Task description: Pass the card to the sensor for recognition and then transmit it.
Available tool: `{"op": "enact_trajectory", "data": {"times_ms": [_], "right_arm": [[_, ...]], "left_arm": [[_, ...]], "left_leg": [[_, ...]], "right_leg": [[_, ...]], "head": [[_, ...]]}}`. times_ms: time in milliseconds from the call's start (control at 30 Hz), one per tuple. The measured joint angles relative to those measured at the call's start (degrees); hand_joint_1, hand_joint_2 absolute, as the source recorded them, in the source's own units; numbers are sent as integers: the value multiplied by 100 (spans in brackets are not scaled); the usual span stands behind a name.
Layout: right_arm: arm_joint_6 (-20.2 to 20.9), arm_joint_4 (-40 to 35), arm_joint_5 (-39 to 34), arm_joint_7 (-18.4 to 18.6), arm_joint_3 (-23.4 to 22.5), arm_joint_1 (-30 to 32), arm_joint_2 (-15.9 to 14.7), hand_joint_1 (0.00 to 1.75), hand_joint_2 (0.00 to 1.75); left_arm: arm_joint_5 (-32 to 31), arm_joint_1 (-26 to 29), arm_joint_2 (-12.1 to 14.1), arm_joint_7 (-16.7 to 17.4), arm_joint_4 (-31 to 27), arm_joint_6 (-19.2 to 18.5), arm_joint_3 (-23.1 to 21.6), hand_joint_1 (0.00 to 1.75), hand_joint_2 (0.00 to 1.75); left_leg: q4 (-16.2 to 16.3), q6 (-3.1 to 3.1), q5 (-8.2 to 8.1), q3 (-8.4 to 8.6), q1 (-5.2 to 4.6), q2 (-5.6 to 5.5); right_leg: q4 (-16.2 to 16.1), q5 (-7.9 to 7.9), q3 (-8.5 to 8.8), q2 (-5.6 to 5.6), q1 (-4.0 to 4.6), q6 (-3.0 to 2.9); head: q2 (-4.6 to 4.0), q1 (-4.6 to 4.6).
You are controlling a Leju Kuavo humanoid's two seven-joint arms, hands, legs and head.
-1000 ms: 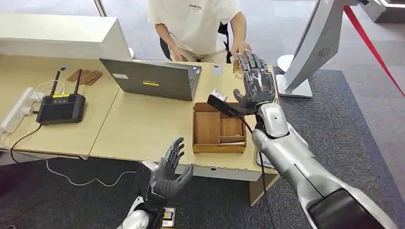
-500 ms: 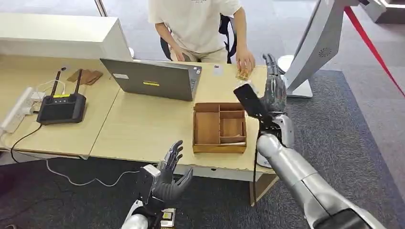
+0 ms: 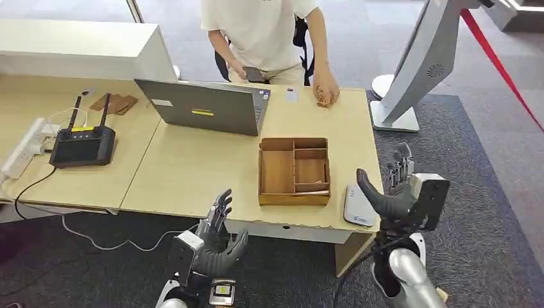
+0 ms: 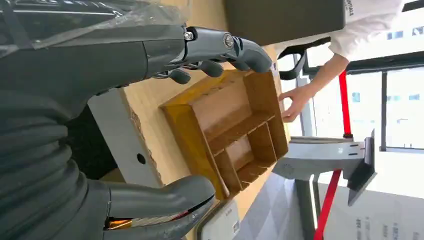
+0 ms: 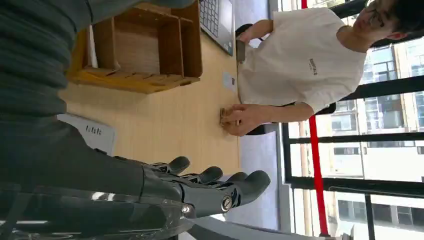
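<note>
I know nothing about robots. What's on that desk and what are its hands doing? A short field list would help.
Left hand: empty, fingers apart, below the desk's near edge
Right hand: empty, fingers apart, beside the desk's right end
Wooden tray: divided into compartments
Grey sensor pad: flat on the desk, right of the tray
Person's hand: resting on a small brown object at the far edge
Laptop: open, facing the person

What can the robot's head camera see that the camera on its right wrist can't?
Head view alone: the black controller with two antennas, the white power strip, the left hand, and the grey stand. Right wrist view alone: tall windows behind the person. Both share the wooden tray, the laptop, the grey sensor pad, the right hand and the person's hand on the table.
</note>
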Motion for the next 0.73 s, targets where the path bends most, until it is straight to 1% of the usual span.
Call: {"op": "enact_trajectory", "data": {"times_ms": [33, 67, 100, 233, 467, 733], "right_arm": [[37, -102, -6, -9, -20, 33, -11, 0, 0], [98, -185, -17, -31, -37, 60, -20, 0, 0], [138, -260, -24, -46, -41, 80, -24, 0, 175], [286, -513, -17, -81, -17, 97, 20, 0, 175], [238, -721, -26, -105, 29, 125, 28, 0, 175], [221, -845, -26, -103, 75, 162, 24, 0, 175]], "left_arm": [[-54, 14, -9, 2, -28, 0, 22, 0, 175], [-124, 24, -11, 26, -57, 0, 54, 0, 175], [-186, 35, -15, 57, -85, 0, 81, 0, 175], [-282, 34, -28, 170, -210, 0, 188, 0, 175], [-72, -146, -77, 181, -253, 0, 245, 0, 175], [-63, -209, -90, 188, -256, 0, 253, 0, 175]], "left_leg": [[0, -1, 1, 0, 0, 0], [0, -1, 1, 0, 0, 0], [0, -1, 1, 0, 0, 0], [0, -1, 1, 0, 0, 1], [0, -1, 1, 0, -1, 1], [0, -1, 1, 0, -1, 1]], "right_leg": [[2, 1, 0, 0, 0, -1], [3, 1, 0, 0, 0, -1], [3, 1, 0, 0, 0, -1], [4, 1, 0, 0, 0, -1], [4, 1, 0, 0, 1, -1], [2, 1, -1, 0, 0, -1]], "head": [[0, 0], [0, 0], [0, 2], [0, 0], [0, 0], [0, 0]]}}
